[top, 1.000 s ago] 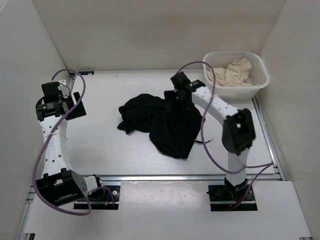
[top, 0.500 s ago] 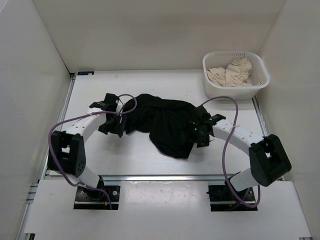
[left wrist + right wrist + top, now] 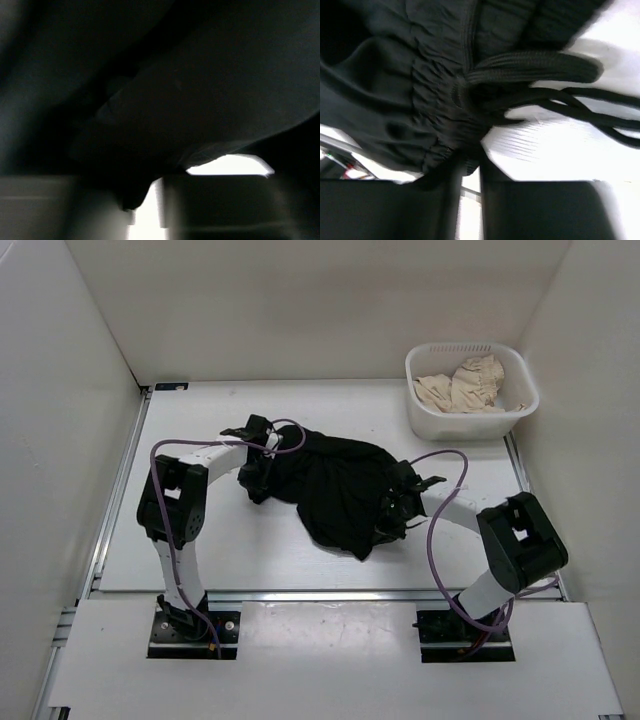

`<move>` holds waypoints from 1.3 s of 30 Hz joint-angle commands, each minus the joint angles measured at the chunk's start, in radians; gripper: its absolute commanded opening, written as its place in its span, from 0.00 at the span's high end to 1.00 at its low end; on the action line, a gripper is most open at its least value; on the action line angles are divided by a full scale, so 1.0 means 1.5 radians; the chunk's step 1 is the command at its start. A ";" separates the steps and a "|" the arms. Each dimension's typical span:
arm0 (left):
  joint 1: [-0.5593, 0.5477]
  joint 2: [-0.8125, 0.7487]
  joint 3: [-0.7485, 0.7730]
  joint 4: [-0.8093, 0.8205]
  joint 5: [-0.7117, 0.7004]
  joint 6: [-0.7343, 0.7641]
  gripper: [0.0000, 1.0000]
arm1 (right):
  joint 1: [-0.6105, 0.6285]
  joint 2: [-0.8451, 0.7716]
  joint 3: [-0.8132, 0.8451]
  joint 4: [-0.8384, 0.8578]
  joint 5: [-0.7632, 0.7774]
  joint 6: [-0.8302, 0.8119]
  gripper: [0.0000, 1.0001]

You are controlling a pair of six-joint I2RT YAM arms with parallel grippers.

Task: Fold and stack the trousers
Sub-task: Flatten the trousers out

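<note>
The black trousers (image 3: 335, 485) lie in a crumpled heap mid-table. At the heap's left edge my left gripper (image 3: 258, 470) is low against the cloth. In the left wrist view dark trousers fabric (image 3: 200, 100) fills nearly everything, and the left gripper (image 3: 155, 187) is shut, with cloth pinched at its tips. My right gripper (image 3: 392, 508) is at the heap's right edge. The right wrist view shows the gathered waistband (image 3: 435, 100) and a thick drawstring (image 3: 535, 67); the right gripper (image 3: 470, 167) is shut on the waistband's edge.
A white basket (image 3: 428, 412) stands at the back right with a beige garment (image 3: 462, 385) inside. White walls close in the table on three sides. A metal rail (image 3: 330, 593) runs along the near edge, and purple cables loop from both arms.
Both arms have come down onto the trousers from either side. Both grippers, open earlier, have shut on the fabric. The heap's left part has bunched slightly.
</note>
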 commanded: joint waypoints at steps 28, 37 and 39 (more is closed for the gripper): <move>0.481 -0.121 0.353 -0.155 -0.239 0.006 0.85 | -0.496 -0.165 0.415 -0.486 0.100 -0.312 1.00; 0.526 -0.071 0.417 -0.155 -0.294 0.006 0.85 | -0.496 -0.075 0.513 -0.502 0.052 -0.312 1.00; 0.526 -0.071 0.384 -0.155 -0.287 0.006 0.85 | -0.502 -0.075 0.500 -0.509 0.052 -0.318 1.00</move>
